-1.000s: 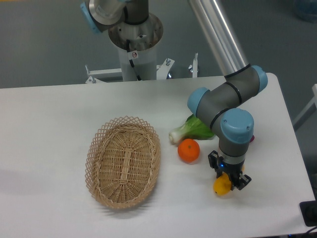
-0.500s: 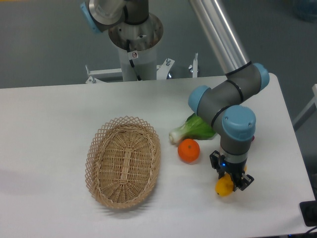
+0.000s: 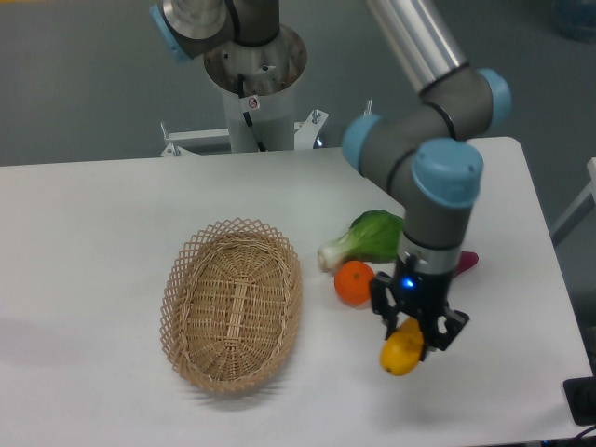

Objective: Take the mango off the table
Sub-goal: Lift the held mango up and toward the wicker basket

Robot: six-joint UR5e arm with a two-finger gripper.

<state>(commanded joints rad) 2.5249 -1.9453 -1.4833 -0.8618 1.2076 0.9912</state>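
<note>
My gripper (image 3: 410,338) is shut on the yellow mango (image 3: 399,353) and holds it lifted off the white table (image 3: 112,233). The mango hangs below the fingers, to the right of the basket and just below and right of the orange. The black fingers cover the mango's upper part.
A round orange (image 3: 353,283) lies just up-left of the gripper. A green leafy vegetable (image 3: 366,238) lies behind it. A purple sweet potato (image 3: 467,261) peeks out behind the arm. An oval wicker basket (image 3: 233,303) sits left of centre. The robot base (image 3: 253,70) stands at the back.
The gripper has risen and shifted left with the mango in it. The mango is off the tabletop now. The arm's wrist has lifted, uncovering more of the leafy vegetable.
</note>
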